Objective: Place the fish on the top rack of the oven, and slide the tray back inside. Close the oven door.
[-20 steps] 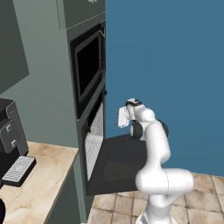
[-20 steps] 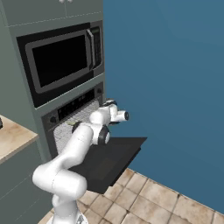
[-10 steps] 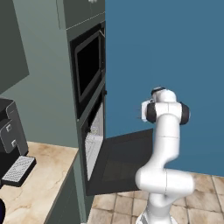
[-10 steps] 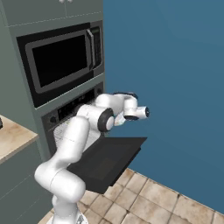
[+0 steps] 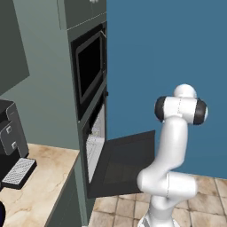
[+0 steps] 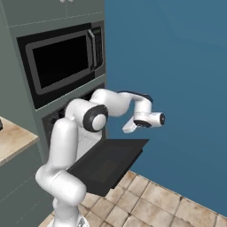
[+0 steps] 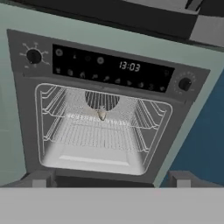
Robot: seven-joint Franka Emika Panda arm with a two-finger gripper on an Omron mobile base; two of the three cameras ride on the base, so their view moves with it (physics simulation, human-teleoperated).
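Pulled back and raised over the last second, the arm has left the oven mouth, and its claw (image 6: pixel 128 128) now hangs above the outer edge of the oven door (image 6: pixel 108 164), well apart from the cavity. From the hand view the two finger tips stand far apart with nothing between them, so the claw is released. The fish (image 7: pixel 101 114) lies on the top rack (image 7: pixel 98 120), deep inside the oven cavity and below the clock panel (image 7: pixel 129 66); the rack looks already slid home, though that is a judgement from one angle. The door remains folded down flat in front of the oven, so closing it appears to be the step left.

The risk lies in that lift. The claw must get beneath the door's outer edge; coming in from above, it would only push the panel down against its hinge. A glancing contact could let the door slip off and drop back open.
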